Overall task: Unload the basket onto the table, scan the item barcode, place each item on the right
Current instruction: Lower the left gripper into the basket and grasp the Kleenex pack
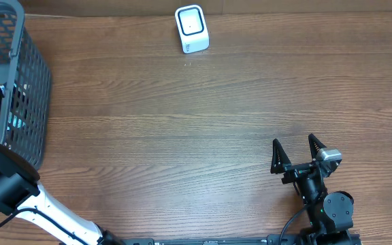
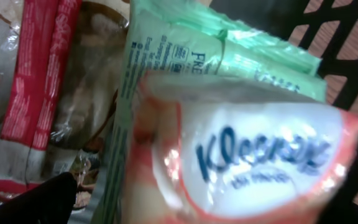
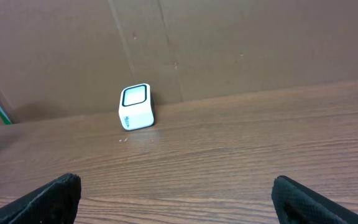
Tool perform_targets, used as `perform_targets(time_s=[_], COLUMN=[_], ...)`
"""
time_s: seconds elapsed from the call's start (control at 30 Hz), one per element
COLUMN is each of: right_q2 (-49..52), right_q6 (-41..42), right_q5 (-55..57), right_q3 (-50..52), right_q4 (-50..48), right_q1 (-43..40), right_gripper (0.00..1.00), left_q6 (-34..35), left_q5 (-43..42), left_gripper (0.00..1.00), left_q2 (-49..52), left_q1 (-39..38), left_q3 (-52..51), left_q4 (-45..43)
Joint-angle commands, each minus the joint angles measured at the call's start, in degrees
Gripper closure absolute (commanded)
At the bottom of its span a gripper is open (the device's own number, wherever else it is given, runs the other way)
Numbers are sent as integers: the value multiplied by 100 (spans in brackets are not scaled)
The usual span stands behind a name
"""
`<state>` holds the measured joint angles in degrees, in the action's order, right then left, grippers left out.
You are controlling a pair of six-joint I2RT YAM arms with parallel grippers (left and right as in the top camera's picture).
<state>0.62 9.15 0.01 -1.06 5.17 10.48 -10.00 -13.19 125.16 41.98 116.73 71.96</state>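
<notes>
Grey mesh basket (image 1: 33,95) at the wooden table's (image 1: 182,136) left edge; cardboard wall (image 3: 241,43) behind.

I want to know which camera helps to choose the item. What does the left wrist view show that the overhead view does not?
Only the left wrist view: a white and pink Kleenex tissue pack, a pale green plastic pack behind it, and a brown packet with red edges at the left. Only the overhead view: the small white box-shaped scanner and the open right gripper. Both: the dark grey mesh basket, seen as lattice wall in the wrist view's upper right corner.
</notes>
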Motion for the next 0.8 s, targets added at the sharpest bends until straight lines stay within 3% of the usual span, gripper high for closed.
perform_targets(time_s=[0.0,0.77], right_q2=[-46,-46], right_q6=[-17,-17], right_q5=[-9,-7], right_q3=[61,61], right_q4=[-33,-33], right_q1=[-26,-26], right_gripper=[0,0], left_q6=[-162,-157], left_q5=[28,31], left_gripper=[0,0], left_q2=[118,118], left_q1=[-50,-173], left_q3=[-225,-522], left_q4=[-103,-389])
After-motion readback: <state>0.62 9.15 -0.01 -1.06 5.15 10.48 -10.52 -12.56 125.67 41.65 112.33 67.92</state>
